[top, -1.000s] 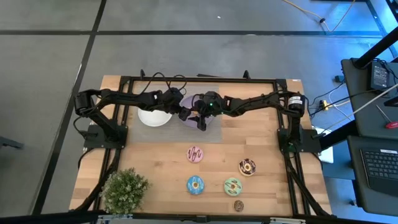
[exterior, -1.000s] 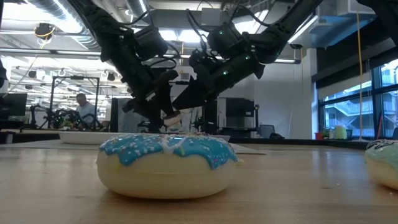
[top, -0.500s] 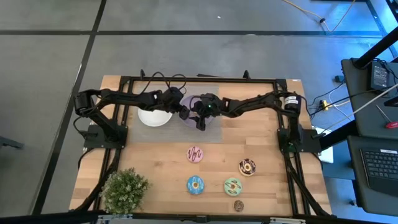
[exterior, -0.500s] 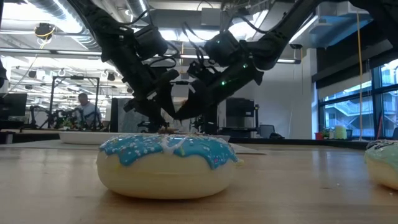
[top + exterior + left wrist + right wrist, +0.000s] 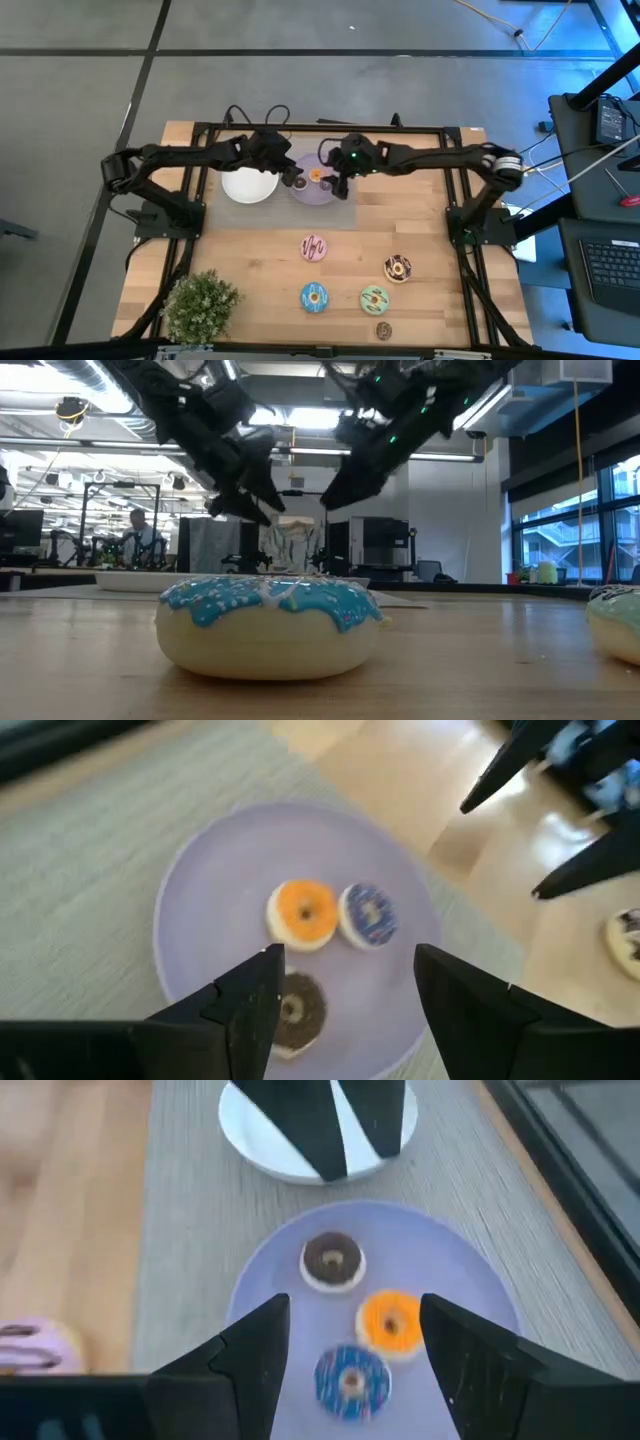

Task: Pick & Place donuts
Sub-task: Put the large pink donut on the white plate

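Observation:
Three mini donuts lie flat on the lilac plate (image 5: 322, 192): orange (image 5: 303, 914), purple (image 5: 369, 913) and dark brown (image 5: 292, 1010). The right wrist view shows them too: orange (image 5: 390, 1323), purple (image 5: 352, 1379), dark brown (image 5: 332, 1261). My left gripper (image 5: 293, 180) hovers open over the plate's left edge. My right gripper (image 5: 340, 186) hovers open over its right edge. Both hang above the plate in the low view, left (image 5: 255, 510) and right (image 5: 335, 495). The pink (image 5: 314, 247), chocolate (image 5: 398, 268), blue (image 5: 314, 297) and green (image 5: 375, 298) donuts sit on the near half of the table.
A white plate (image 5: 250, 186) sits left of the lilac plate, both on a grey mat (image 5: 180, 1230). A potted plant (image 5: 200, 305) stands at the near left corner. Another small brown donut (image 5: 384, 330) lies at the near edge. Bare wood shows between the plates and the larger donuts.
Both grippers have risen from just above the lilac plate and drawn apart, the right moving a little to the right, the left staying nearly in place. The orange mini, covered before, now shows on the plate in the high view.

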